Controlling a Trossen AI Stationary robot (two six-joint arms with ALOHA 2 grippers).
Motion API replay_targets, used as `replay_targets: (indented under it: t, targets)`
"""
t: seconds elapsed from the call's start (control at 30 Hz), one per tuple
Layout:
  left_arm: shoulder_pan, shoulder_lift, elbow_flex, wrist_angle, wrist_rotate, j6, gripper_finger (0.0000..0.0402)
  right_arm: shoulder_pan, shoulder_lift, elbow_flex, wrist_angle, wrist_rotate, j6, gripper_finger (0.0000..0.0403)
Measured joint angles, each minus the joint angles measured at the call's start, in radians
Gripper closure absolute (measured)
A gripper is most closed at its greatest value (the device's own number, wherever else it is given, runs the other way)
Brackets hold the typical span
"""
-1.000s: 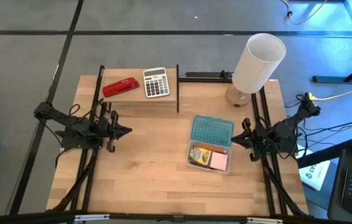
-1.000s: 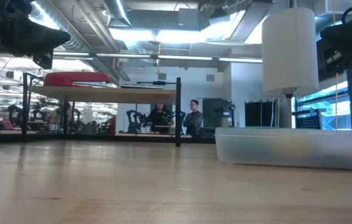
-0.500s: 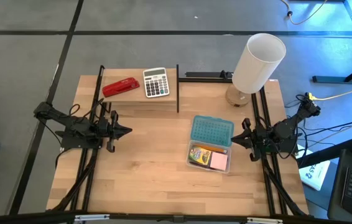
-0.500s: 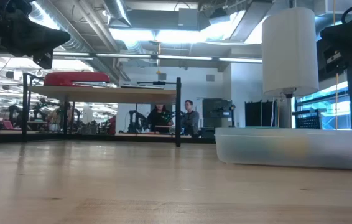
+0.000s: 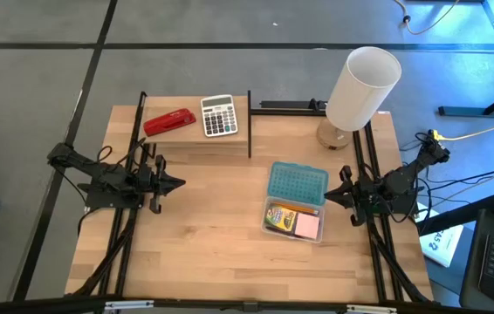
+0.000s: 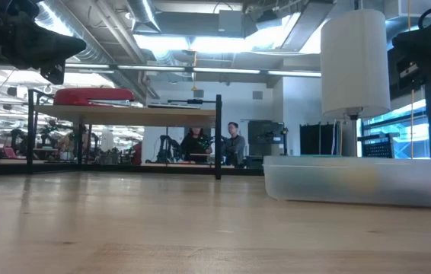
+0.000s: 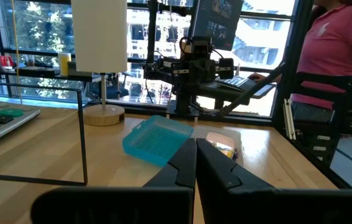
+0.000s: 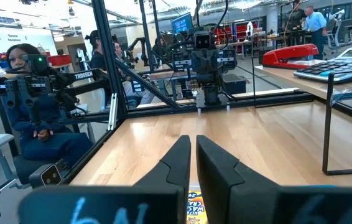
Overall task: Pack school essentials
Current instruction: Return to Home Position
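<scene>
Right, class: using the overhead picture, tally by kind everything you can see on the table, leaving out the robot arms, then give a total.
Red stapler: 1
Grey calculator: 1
White-shaded lamp: 1
Blue-lidded supply box: 1
Crayon box: 1
Pink note pad: 1
Total: 6, plus the orange pencils in the box

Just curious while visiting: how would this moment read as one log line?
clear box: open, crayon box, orange pencils and pink note pad inside | left gripper: shut, far to its left | right gripper: shut, just right of it

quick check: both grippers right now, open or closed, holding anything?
Left gripper: closed, holding nothing, out on the left side.
Right gripper: closed, holding nothing, out on the right side.
</scene>
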Motion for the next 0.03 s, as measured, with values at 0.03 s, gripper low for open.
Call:
replay_targets:
  t: [0.03]
  targets:
    - [0.000,0.000,0.000,0.000,0.000,0.000,0.0401,0.000,0.000,0.000,0.000,0.000,0.000,0.0373]
